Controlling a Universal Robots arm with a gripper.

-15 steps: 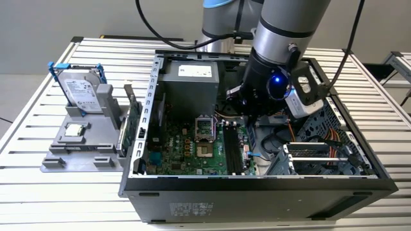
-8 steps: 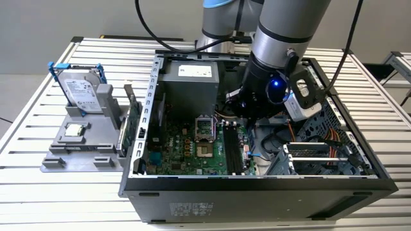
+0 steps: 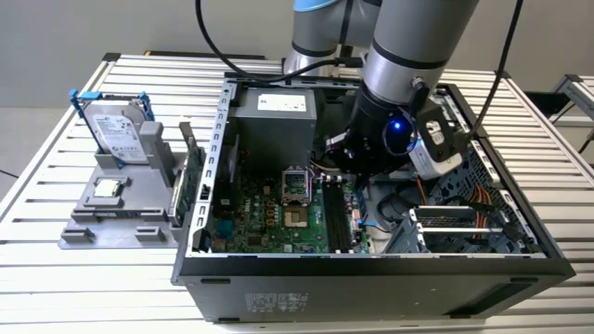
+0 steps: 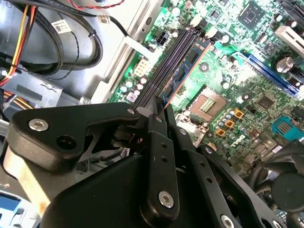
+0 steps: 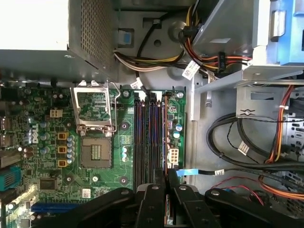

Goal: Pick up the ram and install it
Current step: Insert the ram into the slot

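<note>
Silver-grey arm (image 3: 408,42), black screw-studded tool (image 4: 159,111)

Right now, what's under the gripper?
The ram, clamped in the gripper, lies along the memory slots on the motherboard. The gripper covers the ram's near end; seating cannot be seen.

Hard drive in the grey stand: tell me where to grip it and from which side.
Come from straight above and pinch the hard drive across its thin top edge, by the blue bracket. It stands upright, its lower part sunk in the grey stand, so only the top is free.
</note>
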